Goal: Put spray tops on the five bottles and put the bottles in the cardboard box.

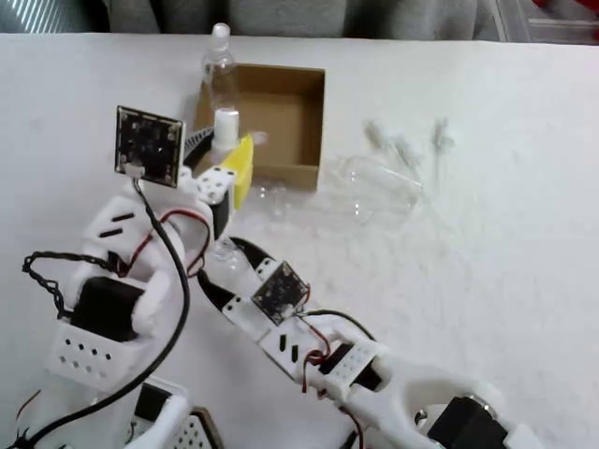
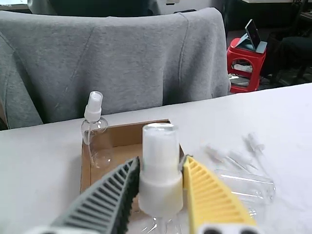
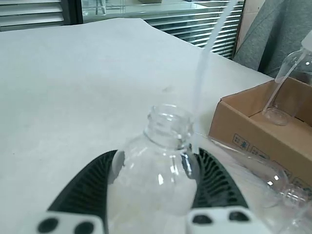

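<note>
Bench (image 1: 524, 281), white, carries everything seen from above. Grey cloth (image 2: 122, 58) hangs along its far edge.

Cardboard box (image 1: 281, 117), open at the top, sits far and a little left of centre. One clear capped bottle (image 1: 220, 70) stands upright inside it, in the far left corner, with a spray top already on.

Two arms come in from the near side. The left end effector (image 2: 161, 163), one finger grey and one yellow, is closed on a white spray top (image 2: 159, 141) and holds it upright, just on the near side of the box's left corner. A thin tube (image 3: 204, 73) hangs down from this top.

The right end effector (image 3: 156, 156), with black fingers, grips an open bottle (image 3: 161, 185) by its shoulders, upright, directly below the held top. The tube's lower end hangs beside this bottle's neck; its tip is outside the bottle.

Right of the box, clear uncapped bottles (image 1: 384, 187) lie on their sides on the bench. Just beyond them, on the far side, three loose spray tops (image 1: 407, 145) lie in a row.
</note>
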Available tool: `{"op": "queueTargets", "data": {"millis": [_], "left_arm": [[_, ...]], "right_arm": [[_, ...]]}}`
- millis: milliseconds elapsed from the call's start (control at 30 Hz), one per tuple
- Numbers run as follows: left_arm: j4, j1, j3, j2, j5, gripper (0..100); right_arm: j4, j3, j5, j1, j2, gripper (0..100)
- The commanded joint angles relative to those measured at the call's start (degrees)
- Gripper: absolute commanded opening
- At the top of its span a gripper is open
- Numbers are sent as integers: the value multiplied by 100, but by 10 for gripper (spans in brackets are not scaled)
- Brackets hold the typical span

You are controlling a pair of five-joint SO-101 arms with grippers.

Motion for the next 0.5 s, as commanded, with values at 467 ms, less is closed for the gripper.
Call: {"op": "queueTargets", "data": {"millis": [467], "left_arm": [[237,-163,-466,-127,35,154]], "right_arm": [[13,-53,70,-22,-163,17]]}}
